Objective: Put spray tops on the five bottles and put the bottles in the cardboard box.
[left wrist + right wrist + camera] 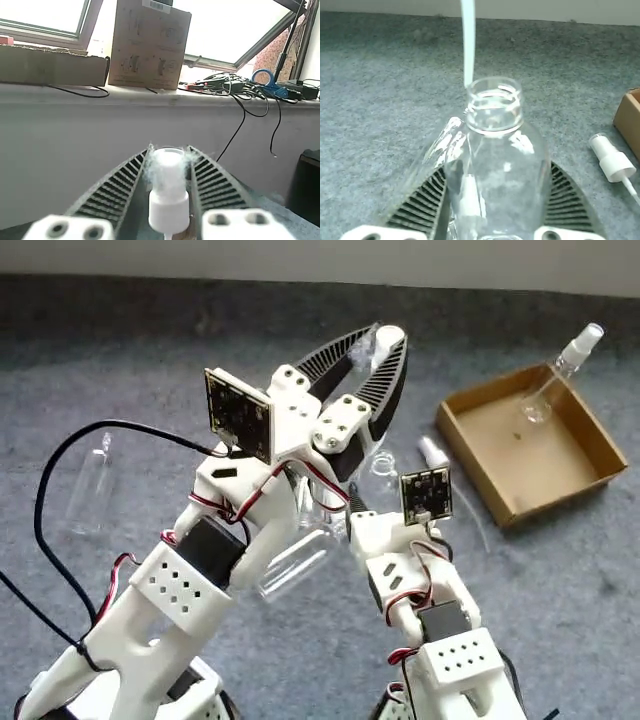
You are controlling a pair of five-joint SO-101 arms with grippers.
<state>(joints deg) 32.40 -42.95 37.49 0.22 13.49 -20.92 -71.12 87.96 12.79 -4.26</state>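
Left gripper: clenched on a white plastic spray top, its black ribbed fingers pressing each side of the smooth round collar. The clear overcap stands uppermost. The top's thin white dip tube hangs straight down, and its end sits just beside the rim of the bottle below. Whether it touches that rim cannot be told. Right gripper: grasping a clear, round-shouldered bottle upright between ribbed fingers. The threaded neck is open and bare. In the high view both grippers lie to the side of the cardboard box, near it but apart, with the left gripper raised above the held bottle's mouth. The box is shallow, square and brown. A capped bottle leans in it, its white spray head out over the far wall. A loose spray top lies on the grey, coarse carpet just beside the box. Three bare clear bottles lie on the carpet well away from the box, two by or under the left arm, the third farther off.
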